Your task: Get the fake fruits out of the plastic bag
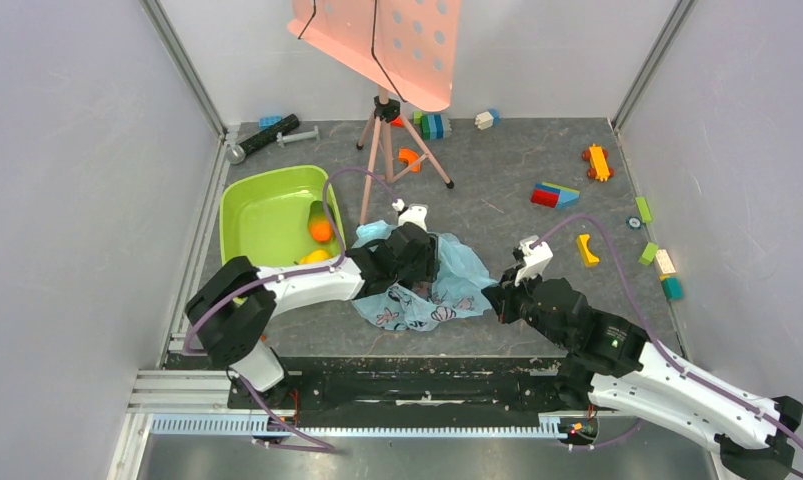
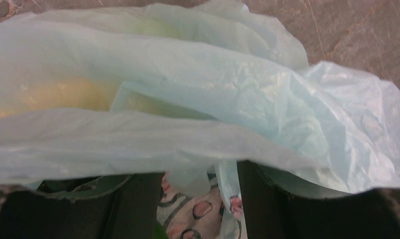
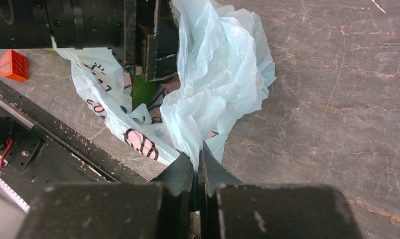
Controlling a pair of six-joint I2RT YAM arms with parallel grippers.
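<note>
The light-blue plastic bag (image 1: 447,285) lies crumpled in the middle of the table. My left gripper (image 1: 402,262) is pushed into its left side, with open jaws and bag film draped over and between the fingers (image 2: 138,209). A yellow fruit (image 2: 58,94) shows through the film, and a green fruit (image 3: 143,92) lies just past the left gripper's fingertips. My right gripper (image 3: 198,158) is shut on the bag's right edge (image 1: 499,298). An orange fruit (image 1: 321,231), a yellow one (image 1: 315,257) and a green one (image 1: 317,212) lie in the lime-green tub (image 1: 262,200).
A tripod (image 1: 382,140) holding a pink perforated board stands behind the bag. Toy bricks (image 1: 555,195) and a toy car (image 1: 598,161) lie scattered at the back and right. A black tool (image 1: 277,132) lies back left. An orange brick (image 3: 12,64) sits near the front rail.
</note>
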